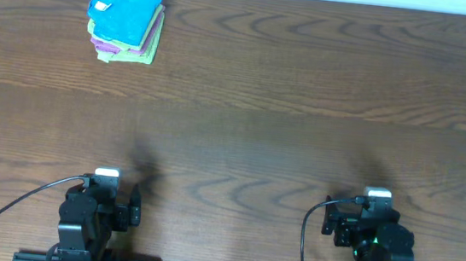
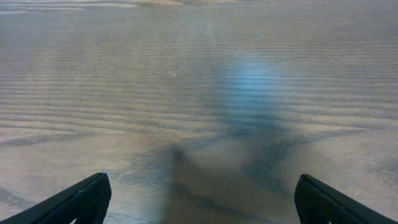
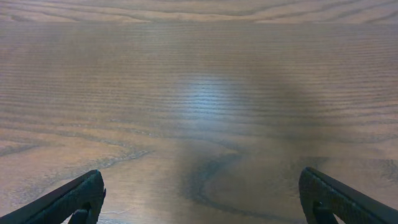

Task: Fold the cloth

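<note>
Cloth (image 1: 125, 4) tops the folded pile (image 1: 131, 50) at the table's (image 1: 303, 112) far-left corner. My left gripper (image 2: 199, 199), at the table's near edge, lies nearly in line with it and nearer than my right gripper (image 3: 200, 196); both gape wide, empty.

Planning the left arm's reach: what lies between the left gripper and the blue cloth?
Nothing: in the overhead view only bare wooden table separates the left gripper from the blue cloth.
</note>
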Motion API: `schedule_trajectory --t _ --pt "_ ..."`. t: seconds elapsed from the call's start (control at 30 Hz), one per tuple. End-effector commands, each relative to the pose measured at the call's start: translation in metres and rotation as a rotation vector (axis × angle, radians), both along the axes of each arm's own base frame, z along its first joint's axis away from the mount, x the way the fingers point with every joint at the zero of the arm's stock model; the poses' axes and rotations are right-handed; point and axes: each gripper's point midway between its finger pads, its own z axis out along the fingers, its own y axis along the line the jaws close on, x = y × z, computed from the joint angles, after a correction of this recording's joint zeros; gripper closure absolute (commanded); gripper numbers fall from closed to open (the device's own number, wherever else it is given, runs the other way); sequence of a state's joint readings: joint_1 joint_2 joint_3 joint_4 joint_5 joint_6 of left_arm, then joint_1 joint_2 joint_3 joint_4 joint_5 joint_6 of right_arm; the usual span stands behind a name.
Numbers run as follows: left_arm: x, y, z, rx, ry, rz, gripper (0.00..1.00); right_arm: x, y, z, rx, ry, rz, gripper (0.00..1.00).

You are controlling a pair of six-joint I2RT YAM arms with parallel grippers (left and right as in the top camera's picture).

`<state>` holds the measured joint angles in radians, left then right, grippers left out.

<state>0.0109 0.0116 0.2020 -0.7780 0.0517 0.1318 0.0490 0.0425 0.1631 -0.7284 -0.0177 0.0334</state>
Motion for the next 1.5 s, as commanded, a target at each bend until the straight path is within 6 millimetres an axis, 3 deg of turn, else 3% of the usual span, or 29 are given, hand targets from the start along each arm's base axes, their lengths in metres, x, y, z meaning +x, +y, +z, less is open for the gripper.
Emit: schedule_trajectory --t 0.0,0.53,0.83,1.47 --pt "-0.006 0.0 -0.015 0.012 0.047 -0.006 0.05 0.0 -0.004 0.0 0.001 -0.004 -0.025 0.01" --pt "-0.006 0.0 -0.015 0.013 0.047 -0.01 0.05 0.0 -0.004 0.0 0.001 -0.004 -0.025 0.01" --pt "-0.006 -0.014 -0.015 0.014 0.046 -0.092 0.05 0.0 -0.004 0.0 0.001 -0.003 -0.025 0.01" --pt "-0.006 -0.006 -0.015 0.013 0.046 -0.042 0.05 0.0 -0.004 0.0 0.001 -0.004 -0.025 0.01"
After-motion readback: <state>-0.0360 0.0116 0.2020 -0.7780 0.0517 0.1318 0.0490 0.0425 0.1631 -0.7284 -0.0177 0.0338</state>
